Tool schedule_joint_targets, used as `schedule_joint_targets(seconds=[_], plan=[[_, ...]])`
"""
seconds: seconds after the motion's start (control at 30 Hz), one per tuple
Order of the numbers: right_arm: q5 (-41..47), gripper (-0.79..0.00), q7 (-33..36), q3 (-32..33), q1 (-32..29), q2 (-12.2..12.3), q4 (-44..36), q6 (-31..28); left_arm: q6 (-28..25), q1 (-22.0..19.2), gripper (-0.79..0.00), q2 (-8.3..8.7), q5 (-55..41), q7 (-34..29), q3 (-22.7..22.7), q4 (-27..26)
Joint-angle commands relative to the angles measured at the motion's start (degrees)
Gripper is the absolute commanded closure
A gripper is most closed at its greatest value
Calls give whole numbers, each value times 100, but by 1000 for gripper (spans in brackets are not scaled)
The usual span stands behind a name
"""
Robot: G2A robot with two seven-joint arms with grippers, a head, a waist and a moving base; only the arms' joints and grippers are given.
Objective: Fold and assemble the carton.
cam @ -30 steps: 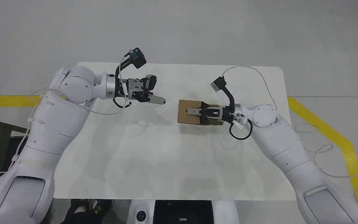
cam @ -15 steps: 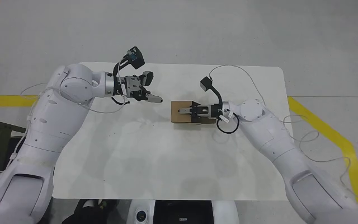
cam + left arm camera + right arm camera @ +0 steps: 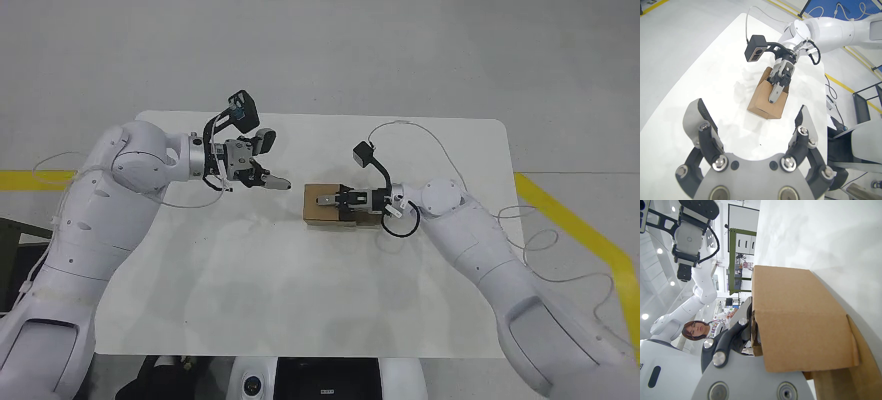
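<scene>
- right gripper is clamped down on the carton: one finger lies flat along the top panel, and the other one goes in through the open end, so the cardboard wall is pinched between them
- the left wrist view shows that top finger pressing on the brown panel, with the carton hanging in the air under it
- in the right wrist view the carton sits right up against the gripper body, with a side flap sticking out at the open end
- carton itself is plain brown cardboard, held up over the white table around the middle, a bit toward the far edge
- left gripper is wide open with nothing in it, hanging over the table just beside the carton's closed end and not touching it
- same story in its own wrist view: left gripper spread wide, pointed at the carton
- a thin white cable loops over the table behind the right arm
</scene>
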Motion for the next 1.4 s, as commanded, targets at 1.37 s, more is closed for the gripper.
schedule_joint_targets(seconds=[1.37], plan=[[-838, -274, 360, 1433, -876, 640, -1303, 502, 168, 587, -785, -140, 5331, 5496, 1392, 197]])
